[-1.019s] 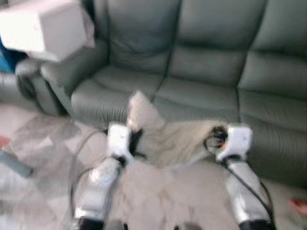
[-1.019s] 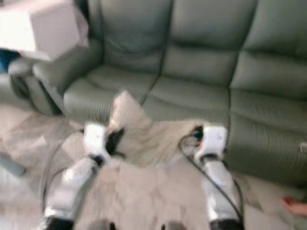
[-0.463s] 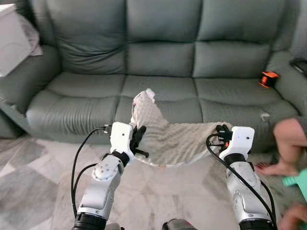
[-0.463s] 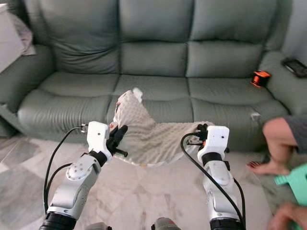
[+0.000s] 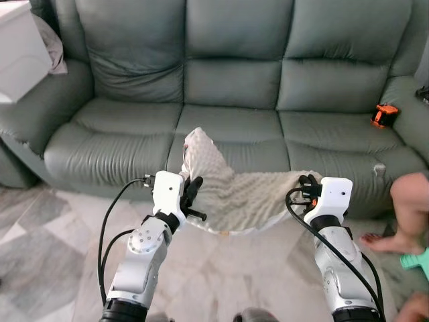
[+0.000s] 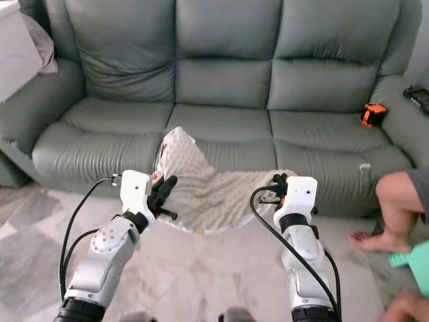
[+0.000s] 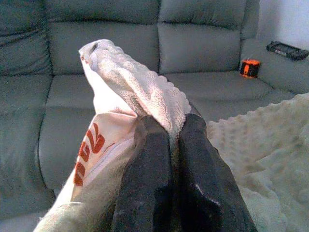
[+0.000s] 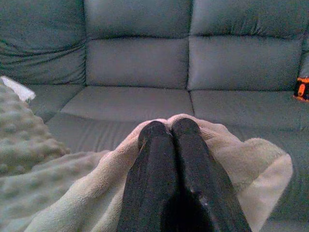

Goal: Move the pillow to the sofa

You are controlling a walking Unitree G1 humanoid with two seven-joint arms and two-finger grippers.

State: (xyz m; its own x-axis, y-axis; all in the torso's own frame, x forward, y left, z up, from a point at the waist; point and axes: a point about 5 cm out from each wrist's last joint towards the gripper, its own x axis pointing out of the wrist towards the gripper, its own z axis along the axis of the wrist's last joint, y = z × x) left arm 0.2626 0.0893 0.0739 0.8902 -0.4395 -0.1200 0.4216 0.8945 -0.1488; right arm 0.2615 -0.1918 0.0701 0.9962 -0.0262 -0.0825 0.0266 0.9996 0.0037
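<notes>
A limp beige pillow [image 5: 234, 191] with a bumpy fleece cover hangs in the air between my two arms, just in front of the grey-green sofa [image 5: 228, 87]. My left gripper [image 5: 191, 188] is shut on one corner of the pillow [image 7: 140, 92], which sticks up above the black fingers [image 7: 149, 179]. My right gripper [image 5: 307, 184] is shut on the opposite edge, with the cloth [image 8: 227, 159] folded around its fingers [image 8: 166, 164]. The pillow's middle sags below the level of the sofa's seat front.
An orange and black object [image 5: 384, 115] lies on the sofa's right seat cushion. A white box [image 5: 20, 54] rests on the left armrest. A person's bare leg and foot [image 5: 402, 215] stand on the marble floor [image 5: 47, 228] at the right.
The camera has swung right and steadied, so the whole sofa is now centred. Both grippers still hold the pillow between them as before. The person's leg has come into view at the right.
</notes>
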